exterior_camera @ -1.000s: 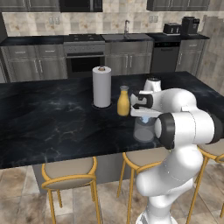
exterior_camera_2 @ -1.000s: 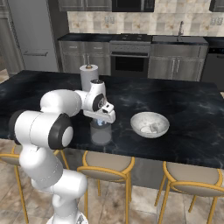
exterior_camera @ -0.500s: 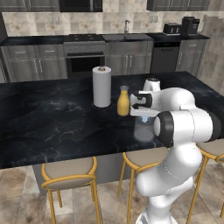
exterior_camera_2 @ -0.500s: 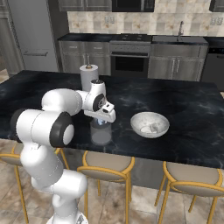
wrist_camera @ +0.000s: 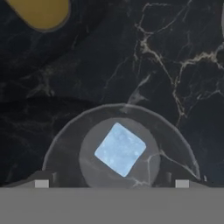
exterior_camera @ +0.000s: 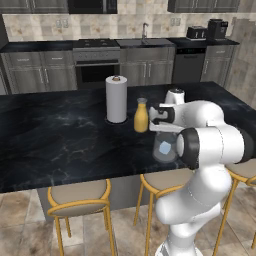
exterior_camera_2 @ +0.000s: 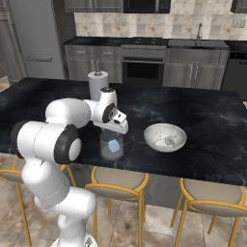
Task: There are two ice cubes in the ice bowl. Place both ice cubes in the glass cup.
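On the black counter [exterior_camera: 60, 145], from left to right stand a paper towel roll [exterior_camera: 116, 99], an orange bottle [exterior_camera: 141, 115] and the glass cup [exterior_camera: 164, 148]. One ice cube [wrist_camera: 120, 149] lies inside it. The gripper [wrist_camera: 112, 181] hovers directly above, jaws spread wide, empty. The ice bowl [exterior_camera_2: 165, 137] sits nearby.

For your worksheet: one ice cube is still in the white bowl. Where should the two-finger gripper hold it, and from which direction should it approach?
Come straight down from above: the ice bowl is wide and shallow with an open top, and its wall blocks any sideways approach. Close the fingers across two opposite flat faces of the remaining ice cube, which lies low inside, right of centre. Its exact turn is too small to tell.
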{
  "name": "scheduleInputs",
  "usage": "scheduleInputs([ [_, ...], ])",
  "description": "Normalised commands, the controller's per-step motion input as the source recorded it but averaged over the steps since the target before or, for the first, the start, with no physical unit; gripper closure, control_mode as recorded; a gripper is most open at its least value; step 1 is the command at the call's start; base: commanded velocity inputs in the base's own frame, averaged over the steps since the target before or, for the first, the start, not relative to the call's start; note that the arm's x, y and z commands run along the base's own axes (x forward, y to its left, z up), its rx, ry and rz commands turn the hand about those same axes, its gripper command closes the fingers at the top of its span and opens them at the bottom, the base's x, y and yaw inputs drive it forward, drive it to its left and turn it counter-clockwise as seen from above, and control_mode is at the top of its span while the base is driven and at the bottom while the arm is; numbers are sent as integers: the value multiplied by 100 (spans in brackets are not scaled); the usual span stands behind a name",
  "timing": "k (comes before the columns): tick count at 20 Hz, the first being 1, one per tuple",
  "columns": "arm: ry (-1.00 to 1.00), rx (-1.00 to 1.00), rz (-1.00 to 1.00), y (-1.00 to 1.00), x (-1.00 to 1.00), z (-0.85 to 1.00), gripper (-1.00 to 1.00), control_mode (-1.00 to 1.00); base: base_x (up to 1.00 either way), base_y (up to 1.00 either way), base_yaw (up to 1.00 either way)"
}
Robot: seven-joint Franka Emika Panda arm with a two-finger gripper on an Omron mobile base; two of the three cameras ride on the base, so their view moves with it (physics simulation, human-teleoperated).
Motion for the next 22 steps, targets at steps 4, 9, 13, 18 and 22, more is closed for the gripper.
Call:
scheduleInputs([
  [4, -13, 4, 0, -21, -13, 45, -100, -100, 0, 0, 0],
  [9, -10, 6, 0, -28, -24, 89, -100, -100, 0, 0, 0],
  [13, -3, 0, 0, -52, -14, 42, -100, -100, 0, 0, 0],
  [18, -1, -2, 0, -76, -21, -1, -100, -100, 0, 0, 0],
  [22, 0, -4, 0, -83, -11, -2, -100, -100, 0, 0, 0],
])
